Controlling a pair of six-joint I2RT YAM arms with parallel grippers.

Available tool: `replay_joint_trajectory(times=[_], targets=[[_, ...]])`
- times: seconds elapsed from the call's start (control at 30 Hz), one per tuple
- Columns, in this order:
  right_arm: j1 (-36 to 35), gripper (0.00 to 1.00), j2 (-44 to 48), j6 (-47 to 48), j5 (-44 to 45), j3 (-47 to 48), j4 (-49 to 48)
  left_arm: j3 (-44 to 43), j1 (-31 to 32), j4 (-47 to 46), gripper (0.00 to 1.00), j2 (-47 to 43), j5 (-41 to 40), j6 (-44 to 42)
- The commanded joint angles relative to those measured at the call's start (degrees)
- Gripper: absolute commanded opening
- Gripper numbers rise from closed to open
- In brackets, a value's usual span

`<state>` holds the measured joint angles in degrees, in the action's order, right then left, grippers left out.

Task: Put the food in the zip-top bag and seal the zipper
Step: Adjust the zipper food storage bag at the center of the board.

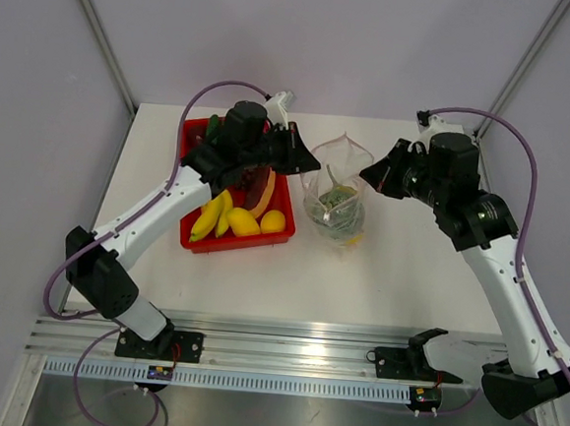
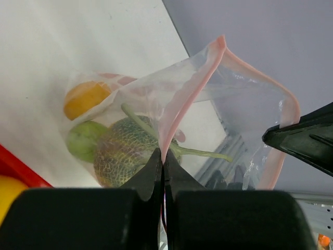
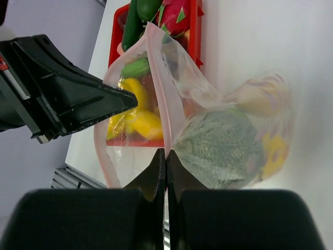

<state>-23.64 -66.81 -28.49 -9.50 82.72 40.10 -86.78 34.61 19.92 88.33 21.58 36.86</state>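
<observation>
The zip-top bag (image 1: pixel 334 199) hangs above the table right of the tray, its mouth held open between both grippers. My left gripper (image 1: pixel 314 164) is shut on the pink zipper (image 2: pixel 193 92) at the left end of the mouth, and my right gripper (image 1: pixel 366 177) is shut on the zipper (image 3: pixel 160 88) at the right end. In the bag lie the netted melon (image 2: pixel 120 152), an orange fruit (image 2: pixel 85 99) and a green one (image 2: pixel 82 140). More food stays in the tray: bananas (image 1: pixel 211 217) and a lemon (image 1: pixel 272 221).
The red tray (image 1: pixel 231 246) sits left of the bag, under the left arm. A dragon fruit (image 3: pixel 174 13) and green vegetables (image 3: pixel 136 21) lie at its far end. Grey walls close in the table's back and sides.
</observation>
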Motion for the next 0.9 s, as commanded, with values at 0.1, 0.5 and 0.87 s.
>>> replay_joint_trajectory(times=[0.1,0.5,0.87], targets=[[-0.27,0.0,0.54,0.37,7.99,-10.28,0.06,1.35,3.09,-2.7,0.0,5.08,-0.76,0.49],[-0.27,0.0,3.43,3.97,11.25,10.01,6.75,-12.62,4.68,3.1,0.0,2.63,-0.22,-3.02],[-0.27,0.0,8.62,1.15,15.65,-6.0,7.18,-6.27,4.5,4.76,0.0,9.13,3.29,-4.42]])
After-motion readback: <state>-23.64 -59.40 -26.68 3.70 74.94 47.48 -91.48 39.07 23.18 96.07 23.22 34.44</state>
